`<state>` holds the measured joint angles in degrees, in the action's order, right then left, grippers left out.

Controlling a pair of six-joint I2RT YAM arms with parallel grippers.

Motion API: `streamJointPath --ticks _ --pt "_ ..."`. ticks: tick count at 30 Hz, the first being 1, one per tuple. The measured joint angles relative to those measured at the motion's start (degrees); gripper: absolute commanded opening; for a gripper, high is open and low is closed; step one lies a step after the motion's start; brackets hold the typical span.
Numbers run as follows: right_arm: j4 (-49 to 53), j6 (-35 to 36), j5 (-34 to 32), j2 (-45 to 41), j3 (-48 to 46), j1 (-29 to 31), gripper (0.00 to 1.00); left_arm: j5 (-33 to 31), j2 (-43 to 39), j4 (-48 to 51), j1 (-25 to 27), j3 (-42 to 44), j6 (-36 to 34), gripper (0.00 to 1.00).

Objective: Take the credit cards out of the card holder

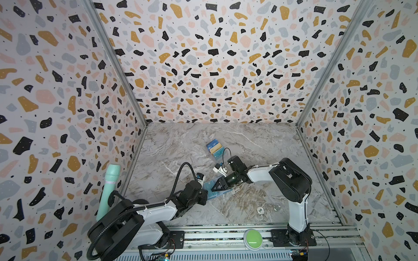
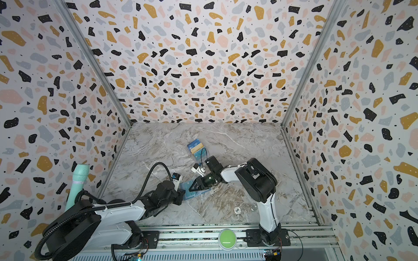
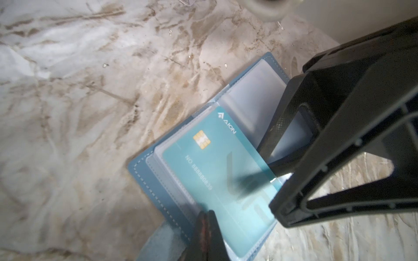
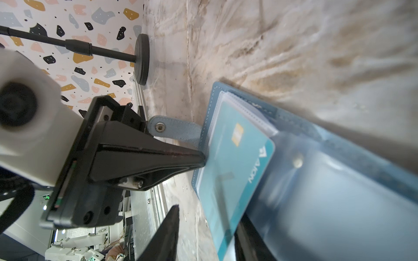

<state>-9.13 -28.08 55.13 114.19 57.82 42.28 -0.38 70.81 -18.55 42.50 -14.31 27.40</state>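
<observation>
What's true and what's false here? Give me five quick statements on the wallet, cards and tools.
1. The slate-blue leather-look card holder lies open on the marble table. True.
2. The teal plastic card with a gold chip lies loose, far from the holder. False: it lies on the holder's clear sleeve pages.
3. The left tool is wide open. False: it is shut, its tip at the holder's edge.
4. The right tool has its jaws apart at the teal card's edge. True.
5. The round plastic button on the front rail is red. False: it is green.
</observation>
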Motion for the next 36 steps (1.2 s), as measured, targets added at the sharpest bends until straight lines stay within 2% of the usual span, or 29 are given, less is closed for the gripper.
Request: streamJointPath --ticks 15,26,36 --pt "-2.5 -4.8 0.2 1.0 0.1 0.0 0.39 0.0 -0.8 0.8 0.0 0.0 0.0 0.00" --pt "-3.5 -5.2 -0.7 1.6 0.3 1.0 0.38 0.5 -7.5 1.7 0.2 -0.2 0.0 0.00" --pt "-3.6 -5.3 -0.7 1.6 0.3 1.0 0.38 0.5 -3.0 0.6 0.3 -0.7 -0.9 0.00"
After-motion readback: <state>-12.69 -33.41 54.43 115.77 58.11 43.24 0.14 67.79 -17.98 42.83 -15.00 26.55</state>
